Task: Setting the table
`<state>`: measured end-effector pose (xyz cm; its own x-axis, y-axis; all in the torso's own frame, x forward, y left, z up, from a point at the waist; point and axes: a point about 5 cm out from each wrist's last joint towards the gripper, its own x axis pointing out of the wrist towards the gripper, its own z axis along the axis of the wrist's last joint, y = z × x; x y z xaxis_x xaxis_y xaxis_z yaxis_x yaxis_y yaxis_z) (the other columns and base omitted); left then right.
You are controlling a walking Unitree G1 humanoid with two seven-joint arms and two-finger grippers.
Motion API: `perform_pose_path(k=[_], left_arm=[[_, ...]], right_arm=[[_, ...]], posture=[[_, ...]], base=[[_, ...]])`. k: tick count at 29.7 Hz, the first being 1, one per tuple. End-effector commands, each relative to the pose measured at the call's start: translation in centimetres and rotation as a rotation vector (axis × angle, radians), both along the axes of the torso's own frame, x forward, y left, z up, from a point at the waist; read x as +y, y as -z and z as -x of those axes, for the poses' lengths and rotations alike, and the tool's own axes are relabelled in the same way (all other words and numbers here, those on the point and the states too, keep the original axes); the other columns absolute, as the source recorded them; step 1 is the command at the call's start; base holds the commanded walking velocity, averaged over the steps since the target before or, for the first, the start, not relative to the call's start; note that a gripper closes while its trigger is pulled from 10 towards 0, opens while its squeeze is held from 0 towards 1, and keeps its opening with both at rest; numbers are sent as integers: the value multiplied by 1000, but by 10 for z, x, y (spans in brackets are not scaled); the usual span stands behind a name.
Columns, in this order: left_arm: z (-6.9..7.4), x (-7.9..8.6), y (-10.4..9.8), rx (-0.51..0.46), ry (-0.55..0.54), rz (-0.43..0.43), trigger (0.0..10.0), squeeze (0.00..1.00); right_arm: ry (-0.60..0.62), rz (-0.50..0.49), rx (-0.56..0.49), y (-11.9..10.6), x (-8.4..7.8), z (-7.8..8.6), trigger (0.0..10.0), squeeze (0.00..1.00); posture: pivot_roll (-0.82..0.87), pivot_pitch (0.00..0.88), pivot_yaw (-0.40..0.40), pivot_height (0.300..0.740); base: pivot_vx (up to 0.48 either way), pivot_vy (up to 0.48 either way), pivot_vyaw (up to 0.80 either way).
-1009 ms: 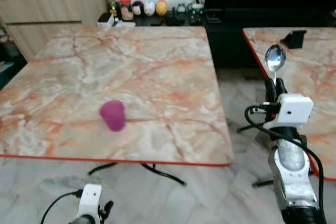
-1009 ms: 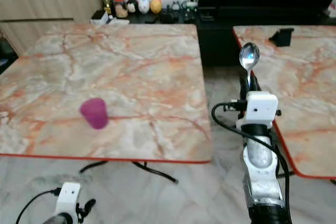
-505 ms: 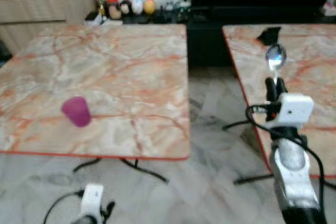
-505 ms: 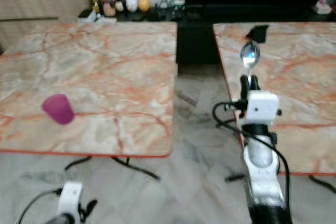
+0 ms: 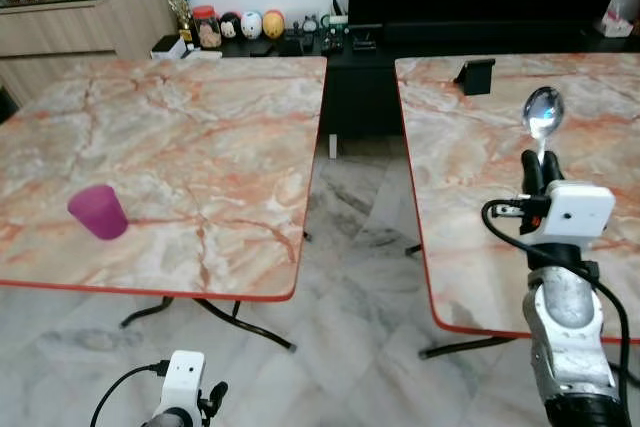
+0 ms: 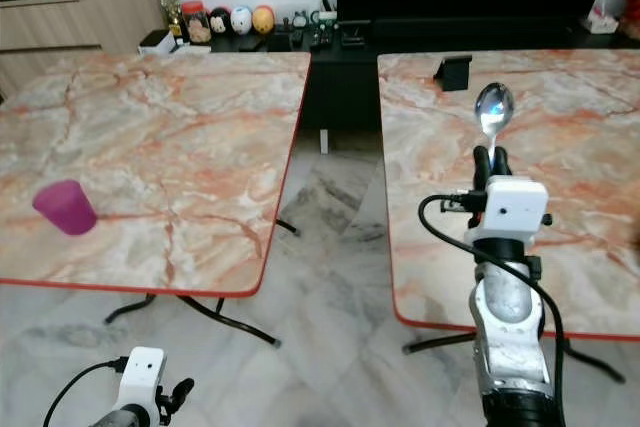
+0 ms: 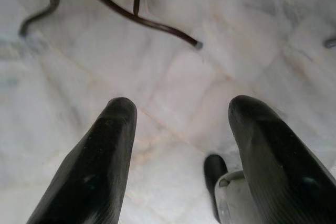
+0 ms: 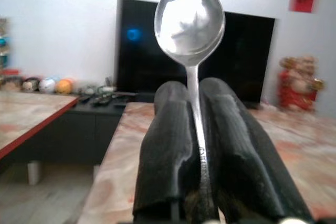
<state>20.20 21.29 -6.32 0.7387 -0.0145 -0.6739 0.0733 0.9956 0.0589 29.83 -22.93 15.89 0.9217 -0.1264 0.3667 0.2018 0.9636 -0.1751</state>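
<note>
While right hand (image 6: pixel 491 155) clamps spoon (image 6: pixel 493 110) upright — left hand (image 7: pixel 178 129) spread | purple cup (image 5: pixel 98 212) — contents unseen

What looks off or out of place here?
Nothing damaged or spilled. The purple cup stands upright on the left table. The right gripper holds the spoon upright over the right table.

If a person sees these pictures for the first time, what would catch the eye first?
Probably the silver spoon, held upright with its bowl up by the right gripper above the right marble table. Next, the lone purple cup near the front edge of the left marble table.
</note>
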Motion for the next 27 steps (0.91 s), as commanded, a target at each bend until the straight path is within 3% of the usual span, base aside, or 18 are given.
perform_pose_path(k=[1,27], left_arm=[[2,3,1,10,4,-10,10000,0],[2,1,1,9,5,-6,10000,0]], right_arm=[[-13,-2,-20,-6,3,-2,10000,0],[-15,1,-24,-9,3,-3,10000,0]], posture=[[-2,0,29,740],[-8,0,28,740]], base=[[0,-307,0],[0,-312,0]])
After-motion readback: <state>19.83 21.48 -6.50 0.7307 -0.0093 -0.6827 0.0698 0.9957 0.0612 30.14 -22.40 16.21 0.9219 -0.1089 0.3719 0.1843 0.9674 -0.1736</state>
